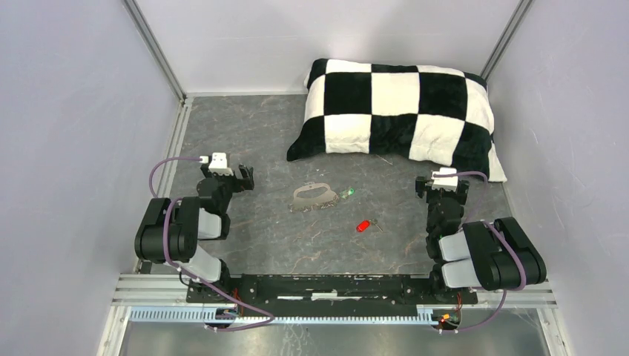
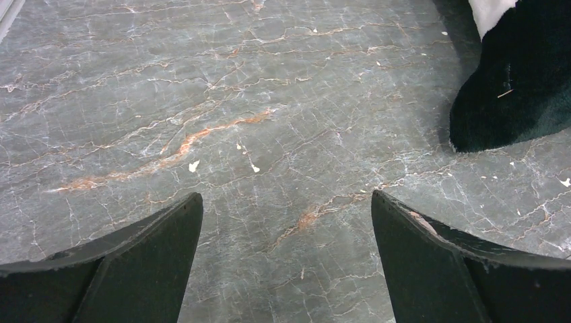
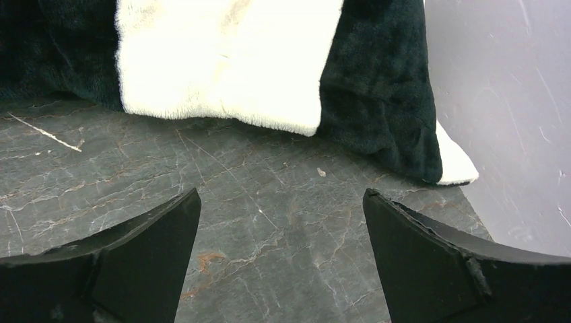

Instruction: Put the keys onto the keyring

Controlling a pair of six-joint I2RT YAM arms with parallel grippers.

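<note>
Near the middle of the desk (image 1: pixel 259 141) lay the keyring (image 1: pixel 312 196), the green key (image 1: pixel 346 193) just beside its right edge and the red key (image 1: pixel 363 226) apart, nearer the arms. Left gripper (image 2: pixel 286 266) and right gripper (image 3: pixel 281 259) both gaped wide, holding nothing, well apart from them.

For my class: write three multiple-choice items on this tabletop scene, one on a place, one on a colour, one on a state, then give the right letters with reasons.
1. Where does the green key lie?
A. just right of the keyring
B. on the pillow
C. in the left claw

2. Which colour is the key nearest the arm bases?
A. blue
B. red
C. yellow

3. How is the right claw set?
A. shut on a key
B. shut on the ring
C. open, holding nothing

Answers: 1 A, it rests on the table beside the loop. 2 B, its head is bright red. 3 C, the wrist view shows only table between its fingers.
</note>
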